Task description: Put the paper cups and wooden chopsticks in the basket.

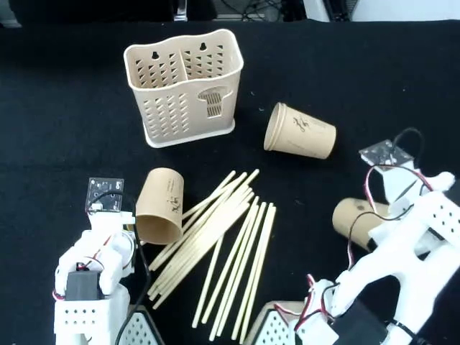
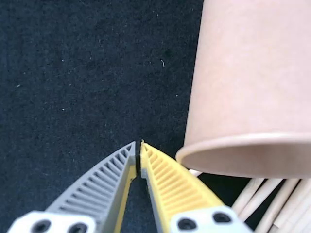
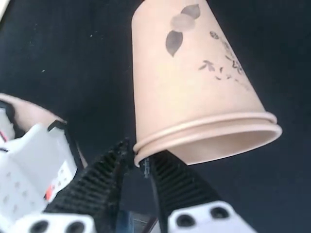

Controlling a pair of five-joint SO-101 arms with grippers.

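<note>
A cream slotted basket [image 1: 185, 86] stands upright at the back of the black table. One paper cup [image 1: 298, 131] lies on its side to the right of the basket. A second paper cup [image 1: 159, 205] [image 2: 248, 87] lies beside the left arm [image 1: 90, 277], close to my left gripper [image 2: 138, 148], which is shut and holds nothing. Several wooden chopsticks [image 1: 223, 251] are strewn across the middle. A third cup [image 1: 352, 219] lies partly hidden under the right arm [image 1: 410, 237]. My right gripper [image 3: 141, 159] is shut on the rim of a leaf-printed paper cup [image 3: 189, 92].
The table's far edge runs behind the basket. White arm parts with red wires [image 3: 34, 160] sit close beside the right gripper. Bare black cloth lies left of the basket and at the far right.
</note>
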